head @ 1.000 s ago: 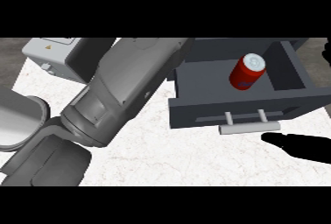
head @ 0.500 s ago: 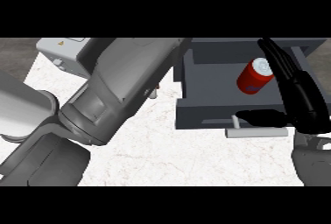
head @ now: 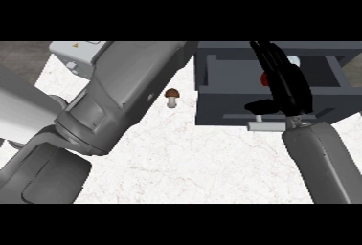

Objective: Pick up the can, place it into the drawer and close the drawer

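The dark grey drawer point(head: 212, 91) stands open at the upper right of the head view. Inside it stands the red can point(head: 264, 79), mostly hidden; only a red sliver and part of its pale top show. My right hand point(head: 286, 88) lies across the drawer in front of the can, its straight fingers pointing towards the back wall. Its thumb point(head: 257, 105) sticks out just above the drawer's light grey handle point(head: 265, 125). My left forearm point(head: 117, 100) crosses the left half of the view, and its hand does not show.
A small brown mushroom point(head: 172, 97) stands on the white counter point(head: 191, 162) just left of the drawer. A light grey appliance point(head: 76, 58) sits at the top left, partly behind my left forearm.
My right hand has come up from the lower right edge and now reaches over the drawer's front, covering most of the can. The drawer is still open.
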Robot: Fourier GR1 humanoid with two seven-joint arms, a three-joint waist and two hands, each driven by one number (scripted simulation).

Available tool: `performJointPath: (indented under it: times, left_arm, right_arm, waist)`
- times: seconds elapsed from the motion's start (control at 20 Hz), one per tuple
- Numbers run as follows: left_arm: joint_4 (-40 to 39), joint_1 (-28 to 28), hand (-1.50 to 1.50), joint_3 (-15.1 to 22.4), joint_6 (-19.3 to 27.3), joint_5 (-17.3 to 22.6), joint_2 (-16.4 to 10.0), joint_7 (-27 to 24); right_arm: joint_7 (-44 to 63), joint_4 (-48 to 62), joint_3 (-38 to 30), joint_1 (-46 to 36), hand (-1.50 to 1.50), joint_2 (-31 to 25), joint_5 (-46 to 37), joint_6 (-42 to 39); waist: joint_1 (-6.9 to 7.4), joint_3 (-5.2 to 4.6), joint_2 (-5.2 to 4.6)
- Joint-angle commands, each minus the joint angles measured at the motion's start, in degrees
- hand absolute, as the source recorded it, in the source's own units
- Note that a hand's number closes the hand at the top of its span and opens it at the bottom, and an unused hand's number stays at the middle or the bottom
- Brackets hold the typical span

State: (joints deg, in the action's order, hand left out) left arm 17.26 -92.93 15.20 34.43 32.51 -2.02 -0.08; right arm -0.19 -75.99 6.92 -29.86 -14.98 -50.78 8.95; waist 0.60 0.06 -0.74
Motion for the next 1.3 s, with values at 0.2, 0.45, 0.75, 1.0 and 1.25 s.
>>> performJointPath:
  times: [0.2,0.45,0.75,1.0,1.25]
  left_arm:
    - [3.36,3.09,-1.50,-0.21,-0.16,-1.48,-2.81,1.00]
    - [5.71,4.54,-1.50,0.40,-3.28,-2.24,-6.17,4.51]
    - [12.77,8.53,-1.50,1.74,-2.31,-3.05,-7.43,8.05]
    - [16.20,12.30,-1.50,1.97,-3.36,-3.51,-10.31,8.98]
    - [20.98,14.11,-1.50,2.60,-5.38,-3.58,-12.75,11.72]
  right_arm:
    - [-4.28,23.32,-2.32,-9.64,-1.50,3.38,-6.68,13.30]
    - [-1.66,33.05,-4.54,-16.87,-1.50,6.79,-10.04,22.63]
    - [-4.39,43.58,-7.98,-22.61,-1.50,5.72,-10.20,29.47]
    - [-1.49,50.13,-9.48,-31.76,-1.50,5.16,-11.61,29.45]
    - [-3.62,54.55,-10.69,-34.77,-1.50,3.47,-11.54,30.96]
  waist:
    - [1.69,0.00,0.18]
    - [2.33,0.00,0.06]
    - [4.03,-0.01,0.42]
    - [5.03,-0.04,0.10]
    - [6.01,-0.01,-0.14]
